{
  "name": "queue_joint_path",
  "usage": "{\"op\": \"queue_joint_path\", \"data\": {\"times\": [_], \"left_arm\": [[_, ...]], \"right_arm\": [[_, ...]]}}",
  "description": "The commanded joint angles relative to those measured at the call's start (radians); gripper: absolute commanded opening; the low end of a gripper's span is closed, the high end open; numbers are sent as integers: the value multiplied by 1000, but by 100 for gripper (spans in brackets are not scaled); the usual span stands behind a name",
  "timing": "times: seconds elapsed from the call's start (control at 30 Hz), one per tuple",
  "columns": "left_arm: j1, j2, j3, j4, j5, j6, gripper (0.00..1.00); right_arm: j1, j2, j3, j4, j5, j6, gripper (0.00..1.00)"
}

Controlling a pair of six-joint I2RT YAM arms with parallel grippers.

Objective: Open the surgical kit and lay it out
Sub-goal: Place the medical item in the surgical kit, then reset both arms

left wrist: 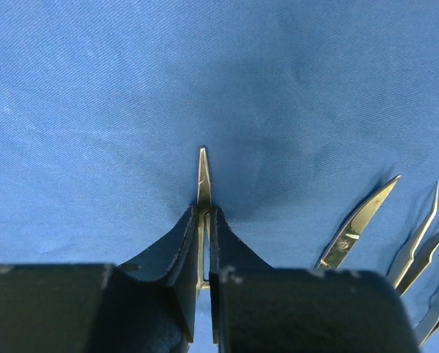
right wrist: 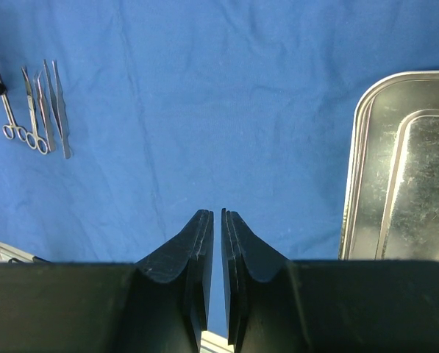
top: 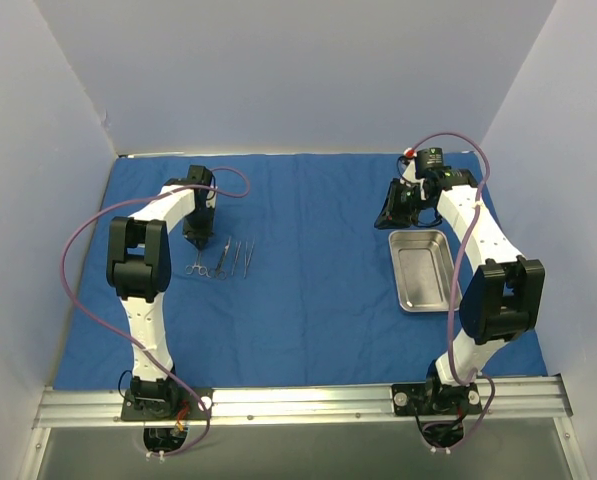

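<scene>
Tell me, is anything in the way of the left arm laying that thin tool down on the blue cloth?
Nothing visible. The instrument pinched in the left jaws points at bare blue cloth; the other instruments lie apart to one side.

Cloth wrap (top: 318,300): royal-blue woven fabric, matt, fine weave visible, soft shallow creases.
Tray (right wrist: 362,162): steel, smooth, dull and scuffed, rim reflecting blue of cloth.
Instruments (right wrist: 35,110): thin silver metal, polished, glinting.
Held instrument (left wrist: 204,176) in left gripper (left wrist: 205,213): same bright metal, faint marks near tip.
Right gripper (right wrist: 215,215) and left alike: fingers black plastic, matt, pale scuffs on edges.
Arm shells (top: 168,205): white plastic, smooth, slight sheen.
Base rail (top: 298,403): bare aluminium, dull satin finish.
Walls (top: 298,70): pale, matt, plain.
</scene>
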Motion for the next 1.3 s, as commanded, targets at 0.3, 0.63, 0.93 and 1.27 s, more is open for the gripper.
{"op": "queue_joint_path", "data": {"times": [0.3,0.63,0.93,1.27], "left_arm": [[18,19,-9,8,2,-27,36],[44,-130,31,-21,40,-85,55],[35,-387,86,-77,236,-234,94],[-66,-653,-267,243,447,-466,94]], "right_arm": [[6,-2,27,-5,-14,10,12],[6,4,33,9,-16,4,15],[36,-30,-16,58,92,27,92],[177,-267,-368,421,257,158,100]]}}
